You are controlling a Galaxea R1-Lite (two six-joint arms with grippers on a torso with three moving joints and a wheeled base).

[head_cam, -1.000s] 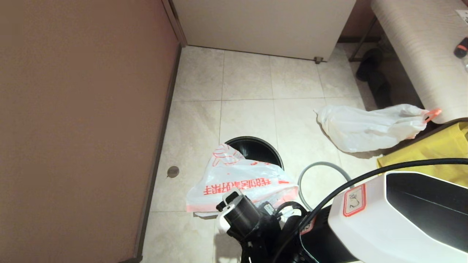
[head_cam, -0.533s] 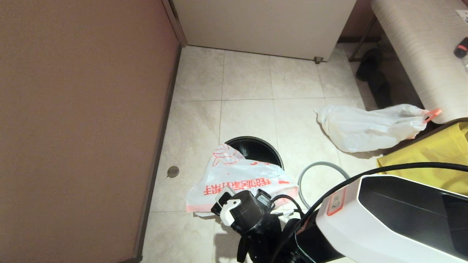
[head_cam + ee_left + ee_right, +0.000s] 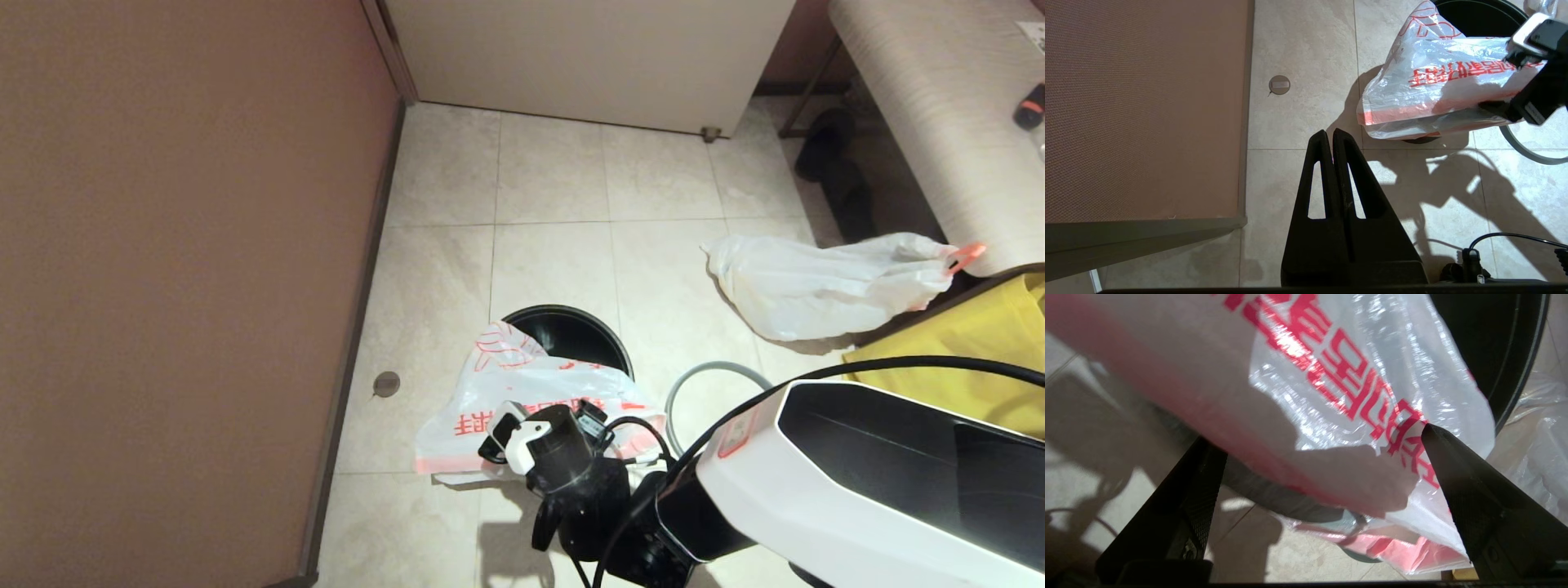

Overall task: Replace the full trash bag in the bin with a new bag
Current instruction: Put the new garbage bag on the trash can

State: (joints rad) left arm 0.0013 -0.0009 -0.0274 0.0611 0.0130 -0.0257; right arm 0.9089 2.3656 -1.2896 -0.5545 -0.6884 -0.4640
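Here the new bag [image 3: 522, 384] droops crosswise over the bin [image 3: 571, 331] — lettering inverted.

The new bag [image 3: 522, 392] drapes over the near half of the bin [image 3: 571, 331], hiding that rim and wall. The right arm's wrist covers the bag's near right corner and part of the grey hoop [image 3: 710, 371]. The yellow bag [image 3: 980, 343] is cut off at the right edge.

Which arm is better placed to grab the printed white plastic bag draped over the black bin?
Right: its open gripper straddles the printed white plastic bag; the left gripper hangs shut, apart.
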